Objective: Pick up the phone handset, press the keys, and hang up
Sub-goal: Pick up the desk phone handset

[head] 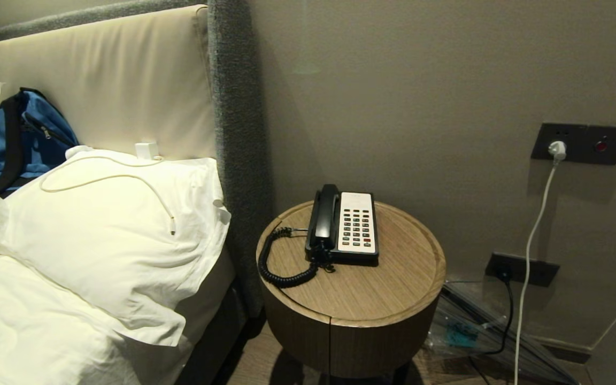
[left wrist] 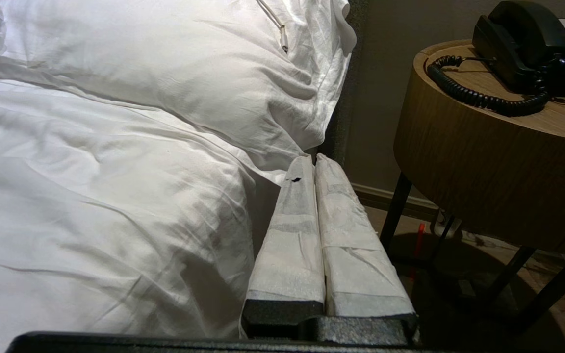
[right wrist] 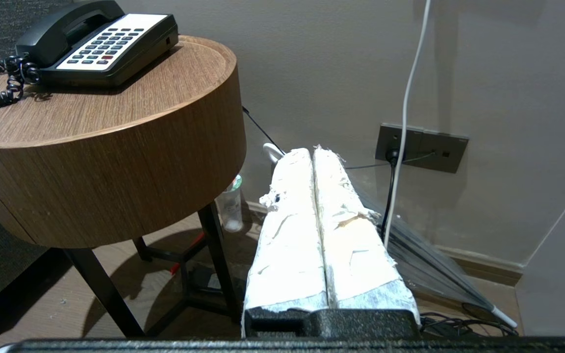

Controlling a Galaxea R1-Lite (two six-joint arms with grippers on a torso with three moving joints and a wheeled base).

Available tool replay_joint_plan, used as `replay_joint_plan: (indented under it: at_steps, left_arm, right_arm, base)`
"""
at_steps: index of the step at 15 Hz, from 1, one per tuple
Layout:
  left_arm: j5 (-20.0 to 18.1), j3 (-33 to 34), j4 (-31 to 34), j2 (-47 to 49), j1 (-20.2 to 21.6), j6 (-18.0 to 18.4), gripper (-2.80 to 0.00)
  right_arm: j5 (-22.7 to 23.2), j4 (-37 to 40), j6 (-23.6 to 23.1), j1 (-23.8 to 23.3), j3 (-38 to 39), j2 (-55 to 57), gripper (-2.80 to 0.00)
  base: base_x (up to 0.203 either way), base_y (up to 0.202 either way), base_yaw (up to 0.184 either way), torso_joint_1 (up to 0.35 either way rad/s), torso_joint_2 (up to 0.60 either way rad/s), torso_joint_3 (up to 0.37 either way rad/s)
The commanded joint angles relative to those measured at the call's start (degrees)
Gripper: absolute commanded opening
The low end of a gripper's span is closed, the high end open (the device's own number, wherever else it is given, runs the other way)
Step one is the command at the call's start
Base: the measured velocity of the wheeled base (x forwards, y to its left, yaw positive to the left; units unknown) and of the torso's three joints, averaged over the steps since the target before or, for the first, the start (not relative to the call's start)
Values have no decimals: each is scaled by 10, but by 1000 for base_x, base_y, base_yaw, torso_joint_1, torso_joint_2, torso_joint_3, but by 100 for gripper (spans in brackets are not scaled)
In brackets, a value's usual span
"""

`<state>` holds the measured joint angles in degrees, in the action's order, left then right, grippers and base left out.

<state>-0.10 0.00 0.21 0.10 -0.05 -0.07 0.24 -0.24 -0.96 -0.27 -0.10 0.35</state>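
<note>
The black phone handset (head: 323, 216) lies in its cradle on the left side of the phone base, its coiled cord (head: 278, 267) looping over the round wooden table (head: 393, 289). The keys (head: 356, 227) sit in the white faceplate, one of them red. In the left wrist view the handset (left wrist: 520, 39) shows far off, up on the table. The right wrist view shows the handset (right wrist: 62, 29) and the keys (right wrist: 101, 46) too. My left gripper (left wrist: 314, 157) is shut and empty, low beside the bed. My right gripper (right wrist: 312, 151) is shut and empty, low beside the table. Neither arm shows in the head view.
A bed with a white pillow (head: 115, 235) and a blue bag (head: 19, 139) stands left of the table. A white cable (head: 532, 240) hangs from a wall socket (head: 580, 143). A folded umbrella (right wrist: 429, 255) leans at the wall. A bottle (right wrist: 231, 206) stands under the table.
</note>
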Motion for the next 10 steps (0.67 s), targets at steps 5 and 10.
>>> replay_joint_plan:
  at_steps: [5, 10]
  left_arm:
    - [0, 0, 0, 0, 0, 0, -280]
    - [0, 0, 0, 0, 0, 0, -280]
  right_arm:
    - [1, 0, 0, 0, 0, 1, -280]
    - [1, 0, 0, 0, 0, 1, -280]
  base:
    - [0, 0, 0, 0, 0, 0]
    - [0, 0, 0, 0, 0, 0]
